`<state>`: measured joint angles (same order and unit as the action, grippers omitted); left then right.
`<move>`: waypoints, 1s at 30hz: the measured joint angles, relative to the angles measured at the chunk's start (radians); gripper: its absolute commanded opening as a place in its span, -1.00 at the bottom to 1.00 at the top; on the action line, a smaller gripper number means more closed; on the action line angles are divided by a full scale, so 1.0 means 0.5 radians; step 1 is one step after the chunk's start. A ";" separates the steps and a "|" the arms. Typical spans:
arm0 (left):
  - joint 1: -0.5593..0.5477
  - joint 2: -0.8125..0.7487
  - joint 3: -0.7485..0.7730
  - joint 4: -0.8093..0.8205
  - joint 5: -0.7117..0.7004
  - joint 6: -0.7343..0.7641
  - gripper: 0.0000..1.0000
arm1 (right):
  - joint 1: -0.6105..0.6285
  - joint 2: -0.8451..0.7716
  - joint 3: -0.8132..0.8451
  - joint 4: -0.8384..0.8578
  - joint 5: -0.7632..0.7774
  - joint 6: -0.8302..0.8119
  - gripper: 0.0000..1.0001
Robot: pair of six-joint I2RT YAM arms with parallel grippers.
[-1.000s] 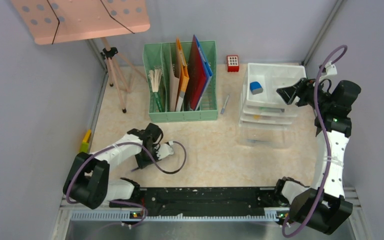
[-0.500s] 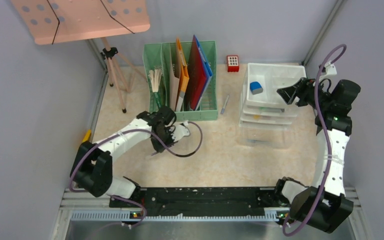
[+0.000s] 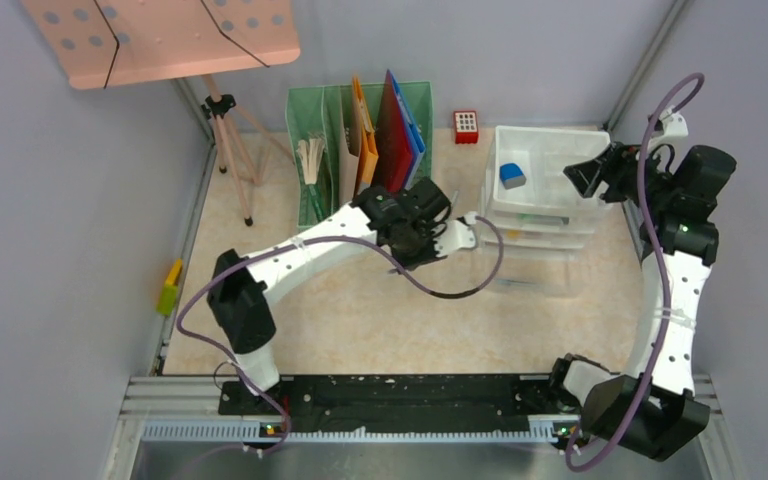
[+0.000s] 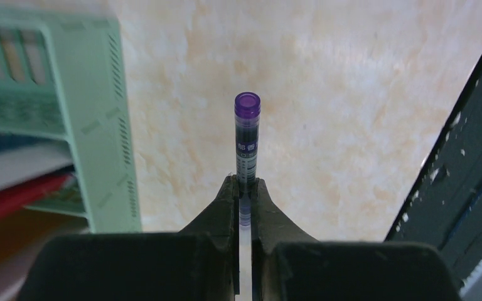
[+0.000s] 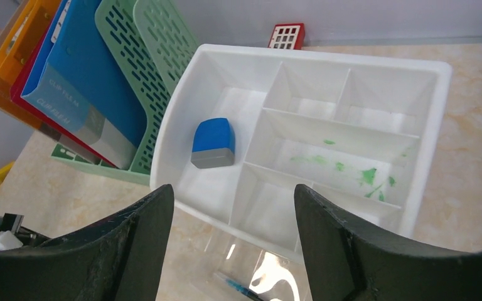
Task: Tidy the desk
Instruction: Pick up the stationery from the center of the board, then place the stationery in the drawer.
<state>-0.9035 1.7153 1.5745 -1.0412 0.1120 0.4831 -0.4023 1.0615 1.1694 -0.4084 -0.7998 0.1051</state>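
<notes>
Grey walls ring the beige marbled tabletop (image 3: 400, 320), lying beneath the left pincer (image 4: 245, 183), clenched on a purple-capped pen (image 4: 246, 125) jutting past its tips: light, stiff, probably slick, best held mid-barrel. Right pincer (image 5: 232, 191) hangs released over a white tray (image 5: 432, 119).

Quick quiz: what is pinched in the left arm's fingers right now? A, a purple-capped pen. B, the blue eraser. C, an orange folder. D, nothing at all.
A: in the left wrist view the left fingers are closed on a purple-capped pen, with its cap sticking out beyond them above the desk.
</notes>
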 measured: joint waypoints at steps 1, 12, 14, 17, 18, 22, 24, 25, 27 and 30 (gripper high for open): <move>-0.040 0.072 0.124 -0.011 -0.012 -0.005 -1.00 | 0.000 0.011 0.026 -0.023 0.021 -0.002 0.39; -0.361 0.902 1.315 -0.014 -0.192 0.134 -1.00 | -0.231 0.138 0.209 -0.145 0.038 0.093 0.37; -0.399 0.993 1.411 0.031 -0.255 0.180 -1.00 | -0.301 0.175 0.221 -0.142 -0.021 0.123 0.36; -0.458 1.062 1.431 0.110 -0.332 0.257 -1.00 | -0.397 0.224 0.221 -0.146 -0.092 0.162 0.36; -0.478 1.081 1.431 0.139 -0.356 0.287 -1.00 | -0.419 0.235 0.221 -0.148 -0.111 0.166 0.36; -0.545 1.175 1.445 0.282 -0.414 0.377 -1.00 | -0.457 0.243 0.221 -0.150 -0.178 0.166 0.36; -0.568 1.219 1.462 0.335 -0.423 0.404 -1.00 | -0.457 0.243 0.221 -0.151 -0.201 0.166 0.36; -0.578 1.239 1.479 0.359 -0.424 0.412 -1.00 | -0.458 0.243 0.221 -0.153 -0.210 0.165 0.35; -0.593 1.273 1.509 0.410 -0.432 0.430 -1.00 | -0.458 0.243 0.221 -0.153 -0.226 0.164 0.35; -0.612 1.305 1.534 0.489 -0.443 0.449 -1.00 | -0.459 0.243 0.221 -0.159 -0.240 0.165 0.35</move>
<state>-1.2095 2.3680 2.3413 -0.7967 -0.1093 0.7074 -0.6315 1.1828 1.2800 -0.4877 -0.9195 0.1875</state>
